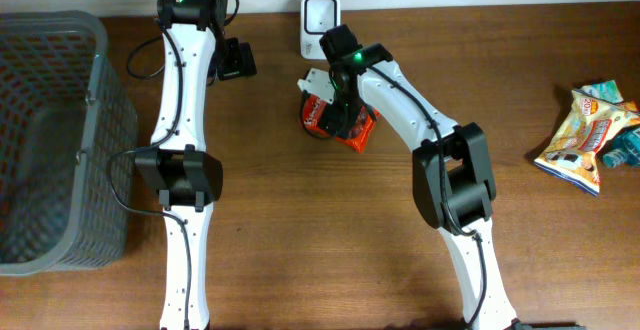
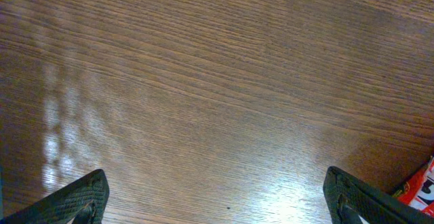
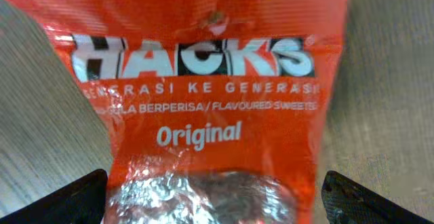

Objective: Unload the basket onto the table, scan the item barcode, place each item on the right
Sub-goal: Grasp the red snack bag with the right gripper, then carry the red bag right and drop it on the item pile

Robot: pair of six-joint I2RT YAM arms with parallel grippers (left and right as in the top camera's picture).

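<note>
I saw the red sweet packet [image 3: 217, 115] lying flat on the wood, face up. It said "HACKS" in big white letters and "Original" under that in smaller white letters. One end had a shiny, crinkly silver patch. The packet lay close to the white scanner [image 1: 320, 15], on its front side, turned a little crooked. The scanner stood upright.
</note>
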